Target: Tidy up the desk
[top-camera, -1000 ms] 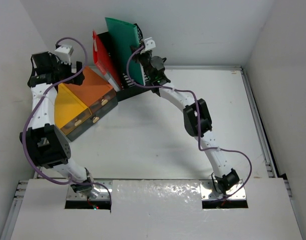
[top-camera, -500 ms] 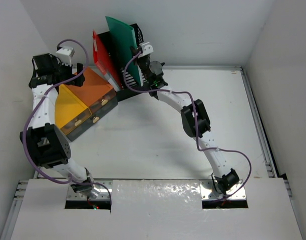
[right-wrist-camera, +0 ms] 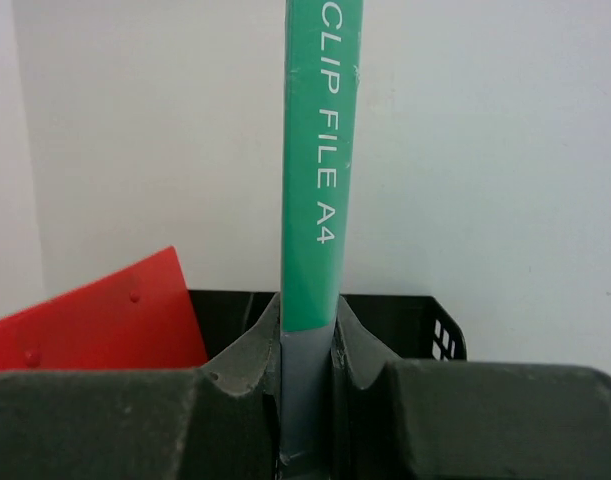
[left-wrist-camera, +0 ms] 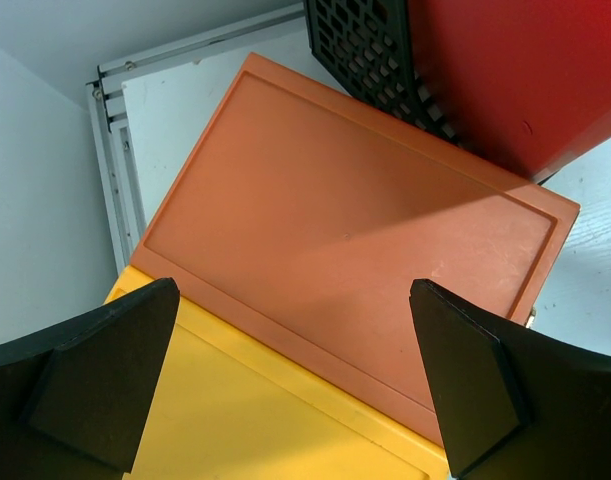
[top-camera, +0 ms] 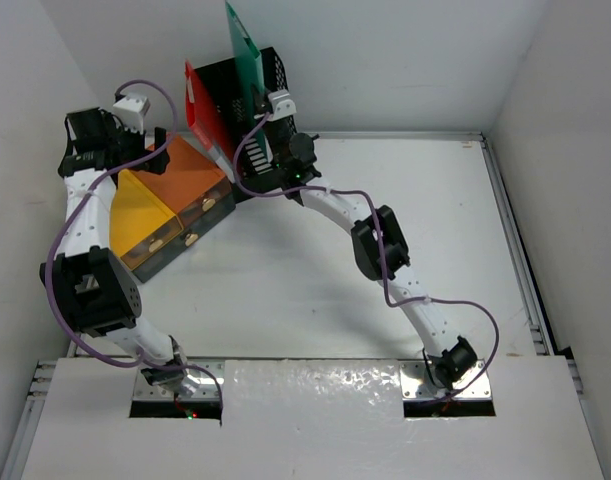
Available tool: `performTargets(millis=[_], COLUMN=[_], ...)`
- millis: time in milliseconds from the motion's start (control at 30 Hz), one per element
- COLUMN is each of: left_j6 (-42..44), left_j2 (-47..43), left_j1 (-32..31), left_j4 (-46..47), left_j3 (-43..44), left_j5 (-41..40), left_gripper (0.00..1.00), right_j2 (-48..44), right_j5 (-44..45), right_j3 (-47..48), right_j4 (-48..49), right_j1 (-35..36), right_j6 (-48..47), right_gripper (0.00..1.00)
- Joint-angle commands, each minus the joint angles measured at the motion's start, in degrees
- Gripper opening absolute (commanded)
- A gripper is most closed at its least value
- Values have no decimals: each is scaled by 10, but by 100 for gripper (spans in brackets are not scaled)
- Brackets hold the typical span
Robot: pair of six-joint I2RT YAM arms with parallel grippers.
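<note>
Spanning top view: white table (top-camera: 285, 290) bearing box (top-camera: 175, 175) and rack (top-camera: 272, 68). Hovering over orange box in left wrist view: left claw (left-wrist-camera: 285, 375), released wide. Gripping upright green file (right-wrist-camera: 320, 150) at rack in right wrist view: right claw (right-wrist-camera: 307, 375), clenched.

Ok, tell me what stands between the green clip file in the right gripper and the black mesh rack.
Nothing visible does. The right gripper is shut on the green clip file, held upright over the black mesh file rack. The red folder leans in the rack beside it, apart.
</note>
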Motion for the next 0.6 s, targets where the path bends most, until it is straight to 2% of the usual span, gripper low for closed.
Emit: performTargets(millis=[0, 367, 467, 567], left_j6=[9, 8, 8, 7], left_j2=[-8, 21, 26, 27], left_j1=[3, 7, 7, 7], left_j4=[30, 27, 21, 15], left_j3=[-10, -1, 8, 18], left_j5=[10, 10, 9, 12], left_gripper=[100, 100, 99, 99], right_j2=[19, 94, 86, 62], right_j5=[-2, -21, -15, -4], right_j3=[34, 37, 4, -77], right_j4=[47, 53, 74, 117], right_j1=[-5, -14, -13, -13], right_j6=[-22, -5, 5, 7], right_gripper=[0, 0, 0, 0])
